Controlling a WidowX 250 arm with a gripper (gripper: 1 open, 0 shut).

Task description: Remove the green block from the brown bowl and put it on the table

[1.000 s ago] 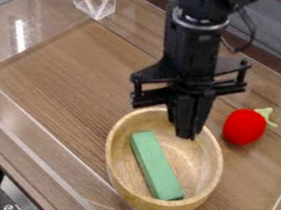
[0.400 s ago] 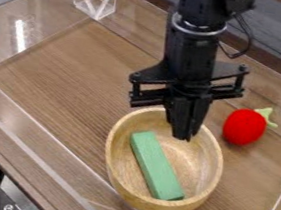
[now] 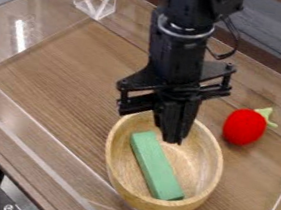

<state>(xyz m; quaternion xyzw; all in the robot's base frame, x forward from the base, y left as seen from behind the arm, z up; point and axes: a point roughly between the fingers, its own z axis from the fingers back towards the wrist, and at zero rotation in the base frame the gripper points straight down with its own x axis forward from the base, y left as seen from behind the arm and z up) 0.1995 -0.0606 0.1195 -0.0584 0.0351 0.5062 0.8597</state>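
Wood-grain surface, dark streaks, low clear acrylic walls along its edges.

Black robot arm comes down from top centre, pointing straight down.

Brown bowl: round, shallow, thick rim, sits near the front of the surface.

Green block: flat bar lying inside the bowl on its left half, long axis running front to back at a slight diagonal.

Pincer: jaws closed together, nothing between them. Tips are inside the bowl's back rim, just right of the block's far end; contact cannot be told.

Red strawberry toy: on the surface right of the bowl, apart from it.
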